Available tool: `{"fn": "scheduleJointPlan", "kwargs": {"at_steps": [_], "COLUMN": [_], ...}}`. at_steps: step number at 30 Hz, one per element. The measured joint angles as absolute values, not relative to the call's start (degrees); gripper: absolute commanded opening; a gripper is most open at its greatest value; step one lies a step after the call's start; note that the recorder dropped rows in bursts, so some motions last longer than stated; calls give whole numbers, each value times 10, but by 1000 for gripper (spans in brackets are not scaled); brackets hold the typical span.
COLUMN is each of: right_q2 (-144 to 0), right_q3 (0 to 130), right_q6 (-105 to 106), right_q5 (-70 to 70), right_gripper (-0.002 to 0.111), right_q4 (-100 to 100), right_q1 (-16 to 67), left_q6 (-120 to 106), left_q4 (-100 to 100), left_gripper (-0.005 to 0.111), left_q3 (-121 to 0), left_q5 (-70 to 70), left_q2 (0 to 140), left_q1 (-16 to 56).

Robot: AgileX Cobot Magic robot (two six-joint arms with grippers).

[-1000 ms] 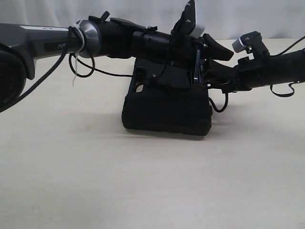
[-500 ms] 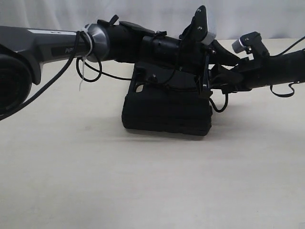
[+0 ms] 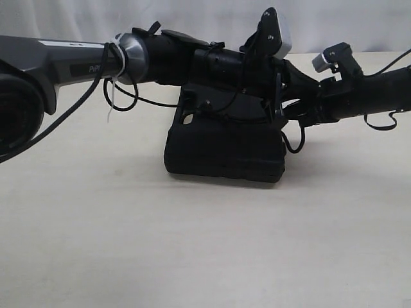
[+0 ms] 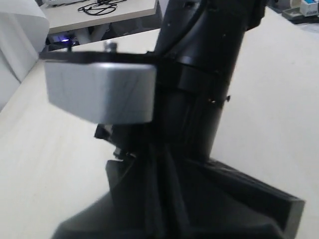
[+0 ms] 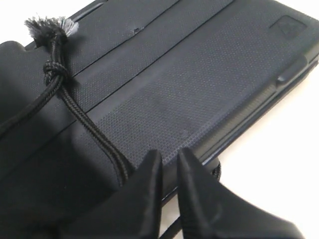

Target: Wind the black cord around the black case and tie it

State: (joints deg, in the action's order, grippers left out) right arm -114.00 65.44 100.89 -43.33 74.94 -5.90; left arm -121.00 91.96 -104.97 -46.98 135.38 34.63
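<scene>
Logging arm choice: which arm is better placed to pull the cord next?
Probably the left: its gripper has just closed on the cord at the right gripper. The left wrist view shows no cord, though.

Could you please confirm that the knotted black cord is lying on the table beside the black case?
Not quite: the knotted black cord lies across the lid of the black case, not on the table beside it; the right wrist view shows this.
</scene>
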Motion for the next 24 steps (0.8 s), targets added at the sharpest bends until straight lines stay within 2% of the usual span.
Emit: {"fn": "scheduleJointPlan", "kwargs": {"at_steps": [6,8,24], "right_q2": [-1119,-1112,-1102], "right_q3": [654,654,654], "right_q6": [1011,1006,972], "right_q5": [-431,-431,-431], "right_gripper": [44,49,50], "right_q4": [740,725,655], "right_q1": [-59,-59,-59], "left_q6": [-1210,-1210,-1210], "left_q4": [920,920,920], "left_gripper": [0,0,0], "left_q3": [-1050,-1050,-1083], "left_q5": [-421,-413,-354], "left_q2": [1353,1353,1312], "left_q1": [346,346,334]}}
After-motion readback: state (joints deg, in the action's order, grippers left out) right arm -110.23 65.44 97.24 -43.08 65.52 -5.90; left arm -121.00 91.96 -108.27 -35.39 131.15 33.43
